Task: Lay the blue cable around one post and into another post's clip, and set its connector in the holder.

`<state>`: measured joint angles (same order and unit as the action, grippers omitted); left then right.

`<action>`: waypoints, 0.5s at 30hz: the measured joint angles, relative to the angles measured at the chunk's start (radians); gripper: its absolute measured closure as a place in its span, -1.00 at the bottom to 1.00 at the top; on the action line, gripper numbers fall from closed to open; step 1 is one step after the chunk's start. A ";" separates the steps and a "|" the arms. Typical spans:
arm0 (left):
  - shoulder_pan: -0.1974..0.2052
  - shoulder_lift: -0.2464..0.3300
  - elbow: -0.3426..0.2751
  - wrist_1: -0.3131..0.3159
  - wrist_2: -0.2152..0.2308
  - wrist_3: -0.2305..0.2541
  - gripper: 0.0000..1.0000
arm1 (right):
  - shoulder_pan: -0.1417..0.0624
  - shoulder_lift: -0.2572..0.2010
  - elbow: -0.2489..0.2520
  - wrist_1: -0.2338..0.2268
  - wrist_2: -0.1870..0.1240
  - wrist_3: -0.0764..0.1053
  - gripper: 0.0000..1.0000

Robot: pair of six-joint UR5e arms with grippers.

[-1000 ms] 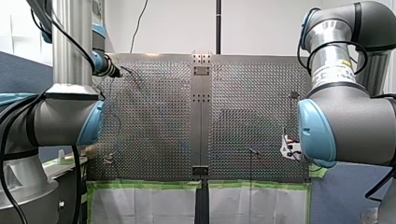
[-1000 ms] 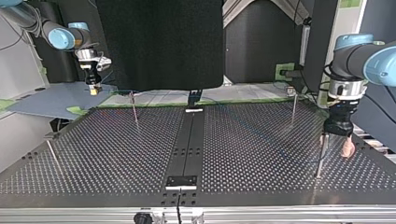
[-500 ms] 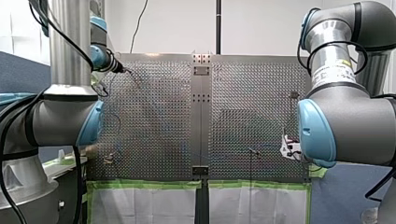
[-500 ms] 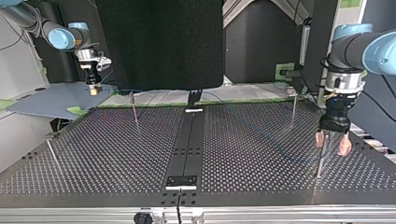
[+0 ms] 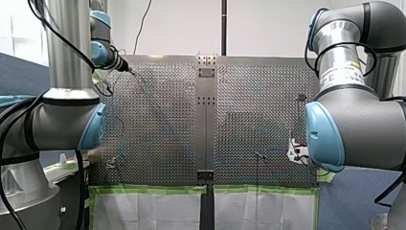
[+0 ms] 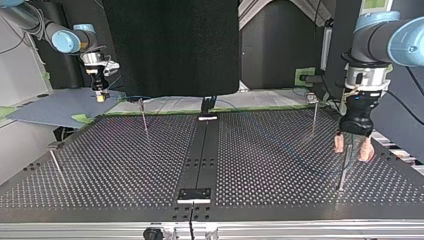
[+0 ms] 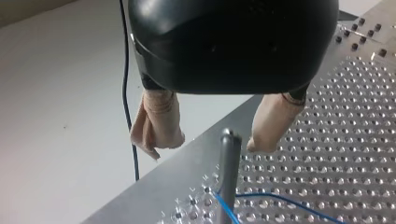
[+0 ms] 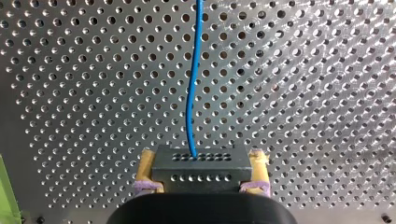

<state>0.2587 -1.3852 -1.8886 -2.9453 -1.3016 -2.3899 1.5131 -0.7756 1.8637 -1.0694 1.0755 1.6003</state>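
My right gripper, at the top view's far left, is clamped on the black connector, and the blue cable runs out from it over the table. My left gripper hangs wide open and holds nothing, with beige pads on either side of a post's top. The cable bends at that post's foot.

A robotics lab: perforated metal table, green tape, black screen.
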 joint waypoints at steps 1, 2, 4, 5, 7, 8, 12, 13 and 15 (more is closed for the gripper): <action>-0.001 0.009 0.000 -0.007 -0.001 0.002 -1.00 | 0.000 0.000 0.000 0.000 0.000 0.000 1.00; -0.001 0.015 0.000 -0.012 -0.001 0.003 -1.00 | 0.000 0.000 0.000 0.000 0.000 0.000 1.00; -0.001 0.028 0.000 -0.026 -0.001 0.009 -1.00 | 0.000 0.000 0.000 0.000 0.000 0.001 1.00; 0.000 0.033 0.001 -0.033 -0.001 0.014 -1.00 | 0.000 0.000 0.000 0.000 0.000 0.002 1.00; 0.002 0.041 0.009 -0.050 -0.001 0.029 -1.00 | 0.000 0.000 0.000 0.000 0.000 0.002 1.00; 0.004 0.043 0.014 -0.058 -0.001 0.036 -1.00 | 0.000 0.000 0.000 0.000 0.000 0.003 1.00; 0.009 0.040 0.041 -0.090 -0.011 0.067 -1.00 | 0.000 0.000 0.000 -0.003 -0.003 0.005 1.00; 0.010 0.034 0.051 -0.100 -0.018 0.076 -1.00 | 0.000 0.000 0.000 -0.004 -0.004 0.007 1.00; 0.009 0.021 0.066 -0.116 -0.032 0.092 -1.00 | 0.000 0.000 0.000 -0.005 -0.004 0.010 1.00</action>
<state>0.2677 -1.3642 -1.8223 -3.0611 -1.3334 -2.2978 1.5133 -0.7756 1.8633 -1.0744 1.0714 1.6105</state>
